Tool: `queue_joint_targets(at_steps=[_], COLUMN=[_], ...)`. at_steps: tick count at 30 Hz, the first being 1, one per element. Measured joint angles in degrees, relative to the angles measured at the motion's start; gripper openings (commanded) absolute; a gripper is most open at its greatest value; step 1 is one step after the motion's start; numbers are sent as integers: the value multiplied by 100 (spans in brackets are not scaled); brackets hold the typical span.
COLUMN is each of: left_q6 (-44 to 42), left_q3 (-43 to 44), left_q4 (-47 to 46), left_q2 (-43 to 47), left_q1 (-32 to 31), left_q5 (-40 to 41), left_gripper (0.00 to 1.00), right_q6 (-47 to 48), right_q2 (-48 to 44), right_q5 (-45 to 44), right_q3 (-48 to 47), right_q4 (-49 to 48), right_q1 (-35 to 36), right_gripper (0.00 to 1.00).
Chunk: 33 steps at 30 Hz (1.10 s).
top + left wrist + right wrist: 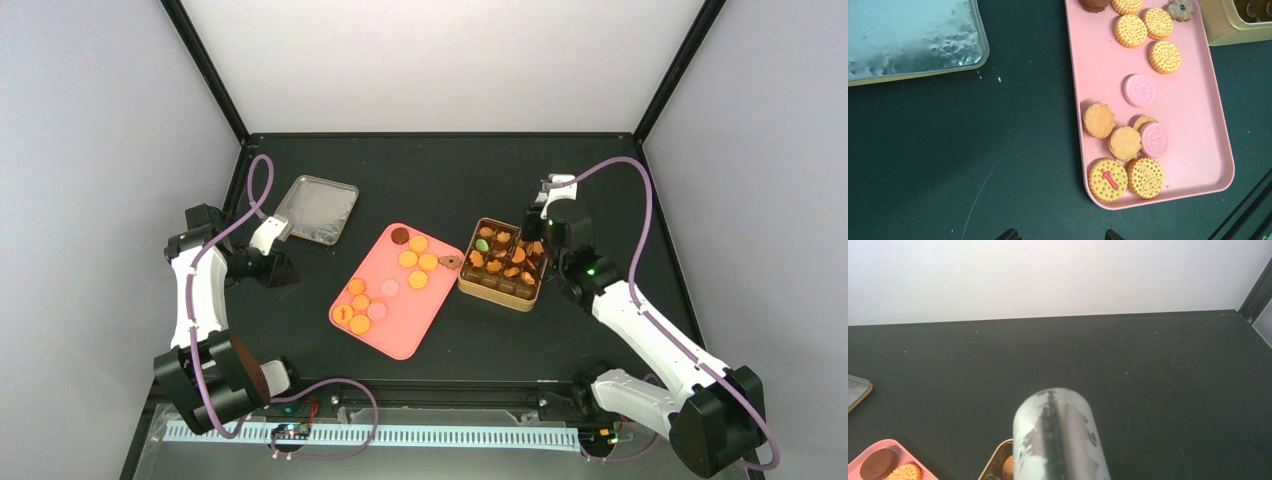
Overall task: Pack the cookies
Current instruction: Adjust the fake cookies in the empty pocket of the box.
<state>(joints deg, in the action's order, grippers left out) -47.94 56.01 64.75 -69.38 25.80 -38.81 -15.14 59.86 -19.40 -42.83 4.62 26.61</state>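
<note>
Mostly the cookies (408,259) lie loose on the pink tray (410,318) in the middle of the worktop (450,180); one cluster sits at the tray's near end, another at its far end, and a single pink one (1138,90) lies between them. In the near cluster a yellow biscuit with a red mark (1107,180) touches a plain yellow one beside it; at the far end a dark brown cookie (400,236) lies at the tray's corner. More cookies fill the cups of the gold tin (497,292), just beside the tray's right edge; a silver lid (317,208) rests beyond the tray's left side, apart from it. Left of the tray the left gripper (1060,236) hangs over bare worktop, its fingers (1009,234) apart with nothing between them. Right of the tray the right gripper (537,238) is over the tin's far-right edge; its own camera shows only a blurred silvery shape (1060,440) against the bare worktop, so I cannot tell how its fingers stand.
</note>
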Motion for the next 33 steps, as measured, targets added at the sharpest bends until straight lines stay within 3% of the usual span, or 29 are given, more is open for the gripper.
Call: queue_joint_targets(at_steps=[7,22,33], left_q6=[2,0,2], left_q3=[2,15,48], left_q4=[0,39,44], left_q2=[0,0,0], left_q1=[0,0,0], left_q5=[-2,-2,-2], left_gripper=[46,46,46], right_q6=[26,59,328], right_q2=[48,48,-240], right_q5=[-133,-199,-160], right_q3=[-2,-7,-278], right_q4=[-44,-74,-79], right_q1=[81,81,96], right_gripper=[32,17,18])
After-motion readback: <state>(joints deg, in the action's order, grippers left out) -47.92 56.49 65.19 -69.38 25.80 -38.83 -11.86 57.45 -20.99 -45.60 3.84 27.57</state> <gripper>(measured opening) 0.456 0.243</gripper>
